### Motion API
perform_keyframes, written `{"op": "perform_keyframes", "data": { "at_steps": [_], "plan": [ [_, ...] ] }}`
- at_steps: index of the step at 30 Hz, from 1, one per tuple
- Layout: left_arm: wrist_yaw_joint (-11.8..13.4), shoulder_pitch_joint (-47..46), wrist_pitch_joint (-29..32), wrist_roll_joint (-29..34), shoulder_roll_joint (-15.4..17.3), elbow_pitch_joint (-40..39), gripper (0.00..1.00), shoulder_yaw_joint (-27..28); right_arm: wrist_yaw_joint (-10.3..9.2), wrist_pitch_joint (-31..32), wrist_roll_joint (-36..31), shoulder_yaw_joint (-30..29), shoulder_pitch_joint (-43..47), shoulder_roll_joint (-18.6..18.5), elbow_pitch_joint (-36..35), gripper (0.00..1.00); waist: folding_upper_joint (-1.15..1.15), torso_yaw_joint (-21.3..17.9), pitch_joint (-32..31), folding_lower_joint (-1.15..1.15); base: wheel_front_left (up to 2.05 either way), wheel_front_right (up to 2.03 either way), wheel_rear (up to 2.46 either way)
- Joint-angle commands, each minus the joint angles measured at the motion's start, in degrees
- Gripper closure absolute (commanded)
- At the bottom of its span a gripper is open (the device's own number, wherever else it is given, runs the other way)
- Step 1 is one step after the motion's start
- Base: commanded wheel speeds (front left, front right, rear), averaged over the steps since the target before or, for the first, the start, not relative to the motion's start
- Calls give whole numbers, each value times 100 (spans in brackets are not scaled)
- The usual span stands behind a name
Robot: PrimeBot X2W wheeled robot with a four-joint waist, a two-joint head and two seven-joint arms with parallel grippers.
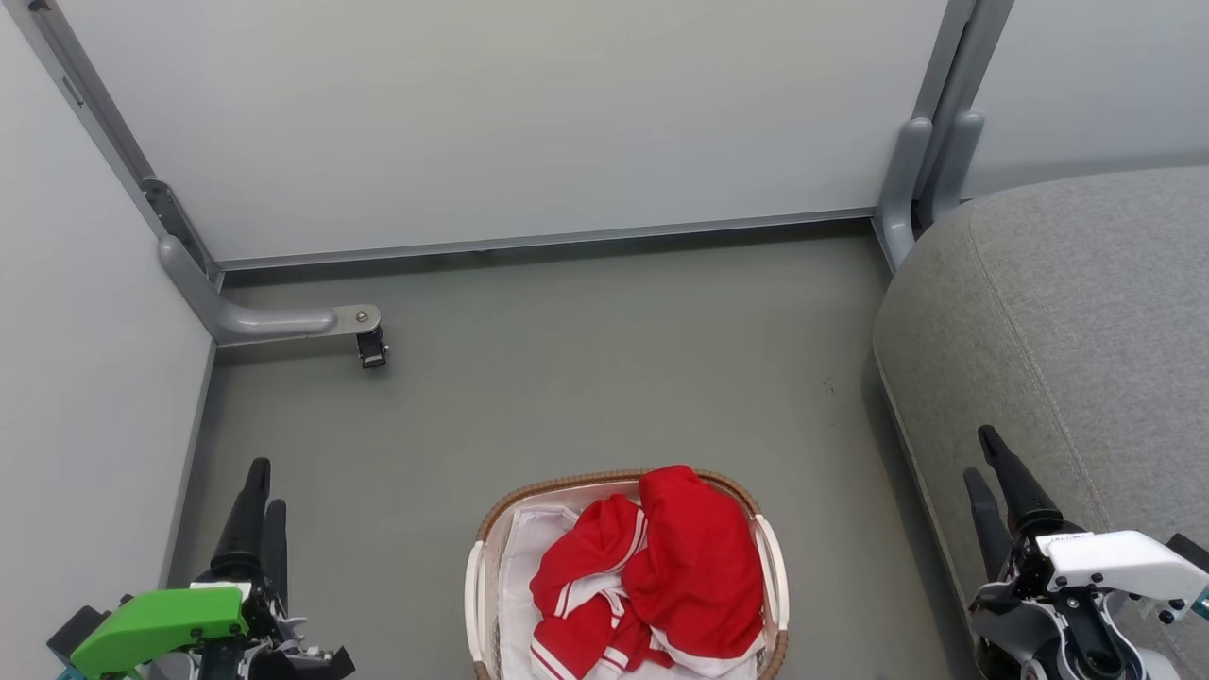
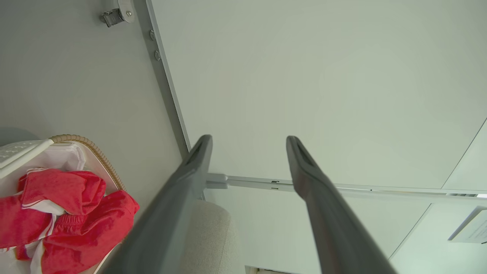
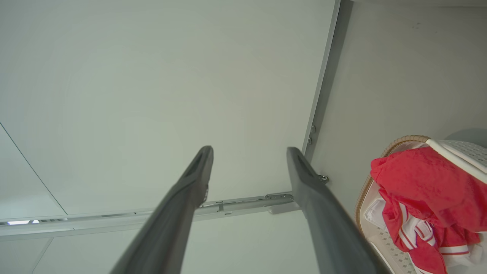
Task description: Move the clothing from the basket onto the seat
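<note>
Red clothing (image 1: pixel 661 567) with white stripes lies heaped in the white basket (image 1: pixel 529 496) with a brown woven rim, at the bottom centre of the head view. The grey seat (image 1: pixel 1067 321) fills the right side. My left gripper (image 1: pixel 266 486) hovers over the floor left of the basket, open and empty. My right gripper (image 1: pixel 979 453) stands open and empty by the seat's front edge, right of the basket. In the left wrist view, the left gripper (image 2: pixel 249 137) points at a wall, with clothing (image 2: pixel 72 220) and basket (image 2: pixel 95 150) at lower left. The right gripper (image 3: pixel 249 149) is similar, with clothing (image 3: pixel 422 190) at right.
Pale partition walls close the space at the back and left. A grey metal foot with a caster (image 1: pixel 371 348) juts onto the floor at the back left. White fabric (image 1: pixel 529 557) lies under the red garments. Grey floor (image 1: pixel 604 378) stretches between basket and wall.
</note>
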Motion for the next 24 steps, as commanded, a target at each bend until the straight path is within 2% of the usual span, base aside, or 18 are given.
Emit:
{"op": "perform_keyframes", "data": {
  "at_steps": [1,8,24],
  "plan": [
    [-17,-160,-69,149,66,-53,0,-27,0,-74,-104,60,-140,-73,-103,0,0,0,2,0,0,0,0],
    [-20,-238,-260,735,134,39,0,-95,0,-298,-418,351,-236,-247,-48,0,0,-1,5,0,0,0,0],
    [-27,-332,-646,2475,241,178,0,-271,1,-688,-1973,579,-399,-361,88,0,0,-1,14,0,0,0,0]
  ]
}}
